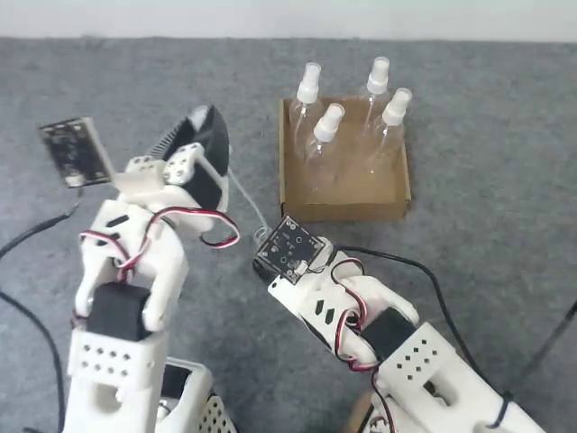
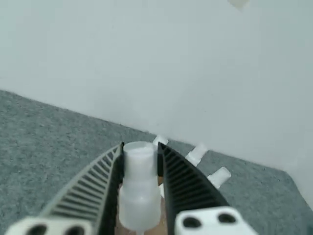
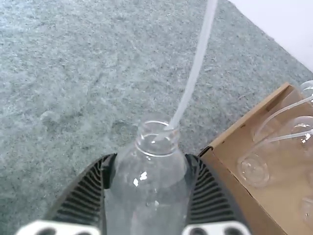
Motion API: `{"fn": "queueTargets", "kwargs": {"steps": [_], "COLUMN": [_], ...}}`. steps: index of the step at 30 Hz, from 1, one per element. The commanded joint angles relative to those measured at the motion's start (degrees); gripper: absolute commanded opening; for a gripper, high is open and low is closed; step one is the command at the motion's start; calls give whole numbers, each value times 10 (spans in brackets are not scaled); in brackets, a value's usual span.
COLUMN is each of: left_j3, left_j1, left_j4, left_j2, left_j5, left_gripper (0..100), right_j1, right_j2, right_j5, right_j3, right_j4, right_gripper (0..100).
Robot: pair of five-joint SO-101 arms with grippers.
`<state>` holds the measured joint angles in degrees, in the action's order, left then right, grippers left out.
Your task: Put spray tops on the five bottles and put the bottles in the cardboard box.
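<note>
Spray top (image 2: 139, 191), clamped in my left pincer (image 2: 140, 149), hung above and off-axis from the bottle (image 3: 146, 196) gripped in my right pincer (image 3: 149, 164) just beside the cardboard box (image 1: 343, 211), its long tube (image 3: 195, 63) slanting into the neck.

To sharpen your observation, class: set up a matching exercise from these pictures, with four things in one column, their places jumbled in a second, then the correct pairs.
Things
1. spray top
2. uncapped bottle
3. four capped bottles
4. thin tube

Places
A. standing in the cardboard box
B. clamped in the right tool
C. lower end at the uncapped bottle's mouth
D. clamped in the left tool

Pairs: 1-D, 2-B, 3-A, 4-C
</note>
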<state>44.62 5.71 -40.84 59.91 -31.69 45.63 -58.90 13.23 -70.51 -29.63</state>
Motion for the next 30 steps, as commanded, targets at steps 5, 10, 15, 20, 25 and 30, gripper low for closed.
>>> {"fn": "queueTargets", "kwargs": {"steps": [5,10,15,20,25,30], "left_j3": [65,60,57,48,51,57], "left_j1": [4,9,25,51,69,70], "left_j4": [21,-47,-92,-92,-97,-97], "left_j2": [1,1,1,2,0,1], "left_j5": [38,95,142,160,179,179], "left_gripper": [10,10,10,10,10,10], "right_j1": [2,0,-11,-11,-13,-14], "right_j2": [-19,-20,-14,-12,-12,-12], "right_j5": [-3,-2,-8,-62,-98,-96], "right_j3": [5,0,-40,-95,-76,-76], "right_j4": [14,15,163,296,295,296], "right_gripper": [8,7,7,6,6,6]}}
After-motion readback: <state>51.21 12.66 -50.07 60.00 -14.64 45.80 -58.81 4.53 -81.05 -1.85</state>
